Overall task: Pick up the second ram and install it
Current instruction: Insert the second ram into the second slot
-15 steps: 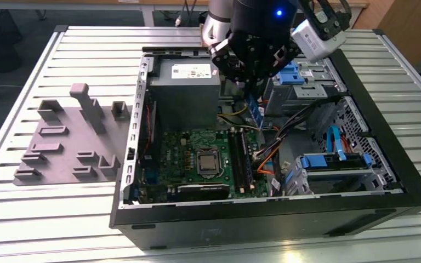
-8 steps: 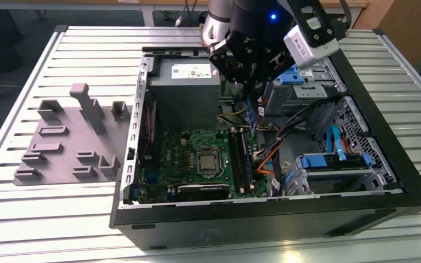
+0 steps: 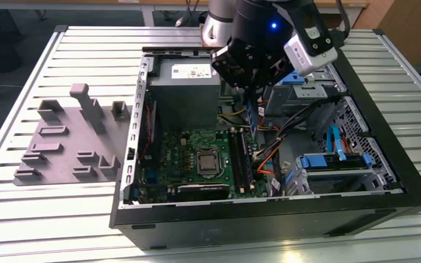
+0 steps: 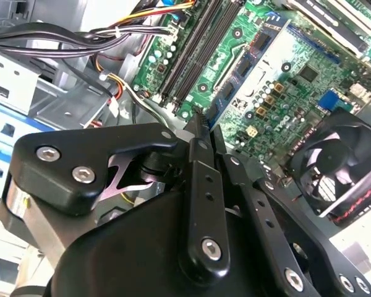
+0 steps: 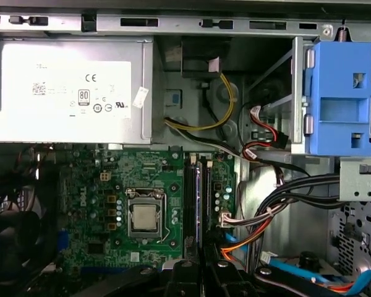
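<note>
Sitting on a ribbed metal table [image 3: 50, 55]: one grey plastic tray [image 3: 57, 159] with upright blocks and one open black computer case [image 3: 269, 219] holding a green motherboard [image 3: 181, 153]. The black gripper [image 3: 251, 90] is clamped on the slim blue-green ram stick [image 3: 251, 115], held edge-down above the motherboard's memory slots [image 3: 240, 159].

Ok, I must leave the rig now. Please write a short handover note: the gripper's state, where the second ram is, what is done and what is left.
Gripper: shut on the second ram, held on edge and hanging below the fingers, above the open computer case.
Position: over the motherboard, near the long dark memory slots. In the first wrist view the ram's blue edge runs along between two slots.
Done: the ram is picked up; the grey tray is beside the case.
Left: the ram is not yet seated in a slot. I cannot tell which slots are already filled.
</note>
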You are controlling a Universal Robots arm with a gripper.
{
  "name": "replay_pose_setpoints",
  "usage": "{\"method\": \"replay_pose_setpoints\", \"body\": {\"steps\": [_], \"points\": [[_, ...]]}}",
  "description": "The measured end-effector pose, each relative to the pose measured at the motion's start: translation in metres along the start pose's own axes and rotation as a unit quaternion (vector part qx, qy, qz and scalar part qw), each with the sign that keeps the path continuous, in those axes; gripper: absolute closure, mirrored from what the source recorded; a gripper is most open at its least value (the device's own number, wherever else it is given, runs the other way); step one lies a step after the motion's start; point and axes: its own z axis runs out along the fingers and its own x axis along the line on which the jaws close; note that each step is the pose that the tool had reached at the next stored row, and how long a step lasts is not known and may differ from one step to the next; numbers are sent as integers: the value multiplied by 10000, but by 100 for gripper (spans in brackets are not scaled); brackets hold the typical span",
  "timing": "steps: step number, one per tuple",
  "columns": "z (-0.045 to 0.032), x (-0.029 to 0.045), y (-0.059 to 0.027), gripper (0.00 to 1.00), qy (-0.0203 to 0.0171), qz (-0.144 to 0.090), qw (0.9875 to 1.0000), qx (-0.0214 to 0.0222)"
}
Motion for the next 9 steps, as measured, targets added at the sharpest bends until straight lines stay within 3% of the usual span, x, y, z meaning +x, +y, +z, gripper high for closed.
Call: {"method": "replay_pose_setpoints", "body": {"steps": [5,9], "points": [[85,-6,1,86,0,0,10000,0],[100,-6,1,86,0,1,10000,0]]}}
